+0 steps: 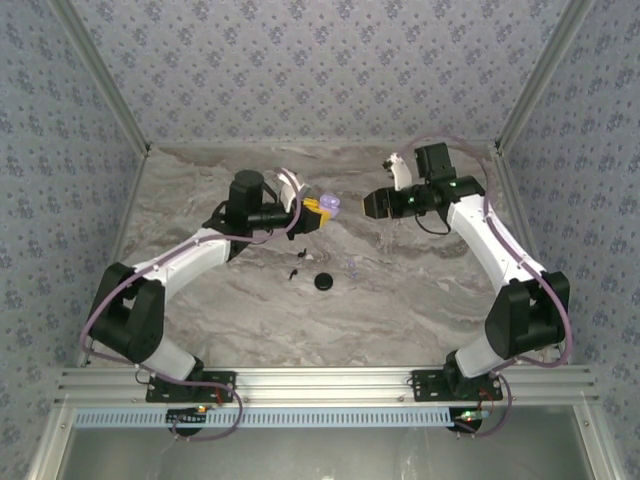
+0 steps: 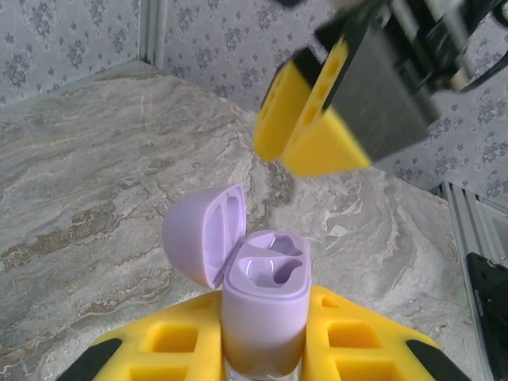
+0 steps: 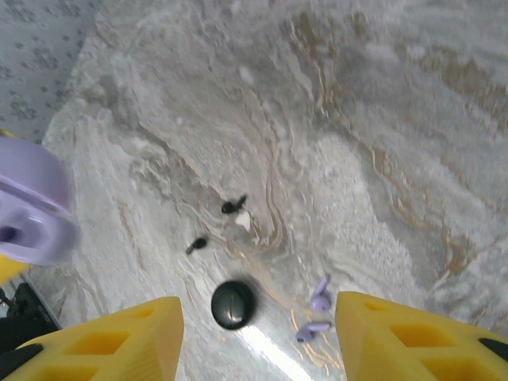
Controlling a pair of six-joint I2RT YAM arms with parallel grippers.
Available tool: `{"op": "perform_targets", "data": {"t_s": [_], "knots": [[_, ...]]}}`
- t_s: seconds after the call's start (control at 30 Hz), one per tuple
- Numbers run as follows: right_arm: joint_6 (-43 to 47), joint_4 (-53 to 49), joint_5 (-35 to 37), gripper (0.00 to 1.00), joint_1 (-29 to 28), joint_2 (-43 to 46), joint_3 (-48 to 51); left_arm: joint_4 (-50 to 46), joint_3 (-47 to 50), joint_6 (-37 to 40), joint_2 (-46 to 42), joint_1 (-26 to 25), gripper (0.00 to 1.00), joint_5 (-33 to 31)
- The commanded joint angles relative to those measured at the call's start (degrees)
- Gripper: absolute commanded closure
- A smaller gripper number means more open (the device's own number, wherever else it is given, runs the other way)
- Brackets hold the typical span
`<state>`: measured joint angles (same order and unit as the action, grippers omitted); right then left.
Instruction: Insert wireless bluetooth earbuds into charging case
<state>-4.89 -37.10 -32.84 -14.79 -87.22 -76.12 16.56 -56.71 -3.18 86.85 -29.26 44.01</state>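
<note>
My left gripper is shut on a lilac charging case, held upright above the table. Its lid is hinged open and both wells are empty. From above, this case sits at the left gripper, with my right gripper open just to its right. On the table lie a black round case, two black earbuds and two lilac earbuds. The right gripper hangs high over them with nothing between its fingers.
The marble table is walled by patterned panels at the back and sides. The black case and the lilac earbuds lie mid-table, in front of both grippers. An aluminium rail runs along the near edge.
</note>
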Motion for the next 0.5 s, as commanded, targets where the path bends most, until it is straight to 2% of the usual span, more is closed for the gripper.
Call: {"op": "perform_targets", "data": {"t_s": [0.0, 0.3, 0.47], "knots": [[0.8, -2.1, 1.0, 0.47, -0.8, -0.9, 2.8, 2.9, 1.8, -1.0, -3.5, -0.2, 0.79, -0.8], [-0.6, 0.5, 2.3, 0.59, -5.7, -8.0, 7.3, 2.2, 6.4, -1.3, -8.0, -2.0, 0.79, -4.2], [-1.3, 1.5, 4.7, 0.60, -8.4, -11.9, 7.3, 2.4, 8.1, -2.0, -9.6, -2.6, 0.79, -5.8]]}}
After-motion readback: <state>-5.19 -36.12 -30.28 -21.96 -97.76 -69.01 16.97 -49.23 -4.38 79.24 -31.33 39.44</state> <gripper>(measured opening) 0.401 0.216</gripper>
